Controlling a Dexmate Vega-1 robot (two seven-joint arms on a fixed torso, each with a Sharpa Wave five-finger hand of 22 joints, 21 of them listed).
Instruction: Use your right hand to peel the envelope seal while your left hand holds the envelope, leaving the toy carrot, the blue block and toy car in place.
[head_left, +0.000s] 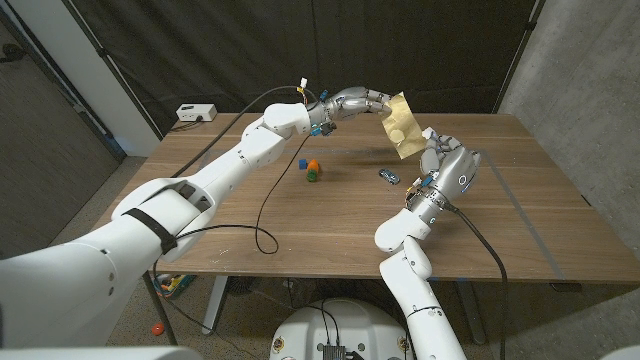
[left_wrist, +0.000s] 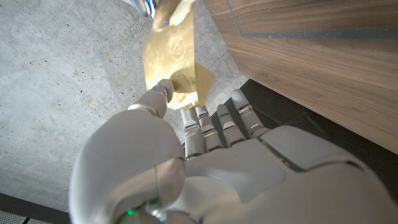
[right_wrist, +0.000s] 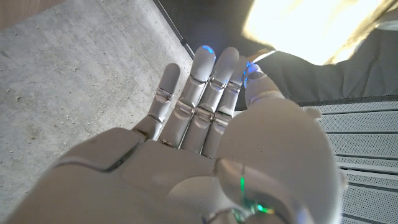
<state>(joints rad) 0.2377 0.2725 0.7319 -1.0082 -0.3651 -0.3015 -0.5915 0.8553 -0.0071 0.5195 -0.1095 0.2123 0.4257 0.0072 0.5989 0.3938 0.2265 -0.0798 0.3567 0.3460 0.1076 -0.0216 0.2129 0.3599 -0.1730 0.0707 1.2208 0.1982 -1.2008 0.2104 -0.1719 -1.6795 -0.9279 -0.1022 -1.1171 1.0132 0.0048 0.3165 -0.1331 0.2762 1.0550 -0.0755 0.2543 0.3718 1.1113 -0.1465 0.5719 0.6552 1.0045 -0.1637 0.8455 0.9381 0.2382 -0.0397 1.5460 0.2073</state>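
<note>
Looking down from the head camera, the left hand (head_left: 358, 100) reaches across the wooden table (head_left: 300, 225) and holds a tan envelope (head_left: 402, 126) up in the air above the far right part of the tabletop. The right hand (head_left: 443, 160) is raised just beside the envelope's lower edge; whether its fingertips touch the paper cannot be told from here. On the table, a blue block (head_left: 303, 165) sits next to a small orange and green toy carrot (head_left: 314, 171), near the middle. A little toy car (head_left: 388, 176) rests to their right, close below the envelope. A white box (head_left: 196, 113) sits at the far left corner.

From the left wrist camera, the left hand (left_wrist: 205, 149) pinches the envelope (left_wrist: 171, 59) between thumb and fingers (left_wrist: 202, 121), with the wooden table edge (left_wrist: 311, 50) beside it.

From the right wrist camera, the right hand (right_wrist: 205, 124) has its fingers (right_wrist: 208, 74) straight and close together, stretched toward a bright, washed-out patch that is the envelope (right_wrist: 305, 28). The thumb tip lies near the paper, but no grip on it can be made out.
</note>
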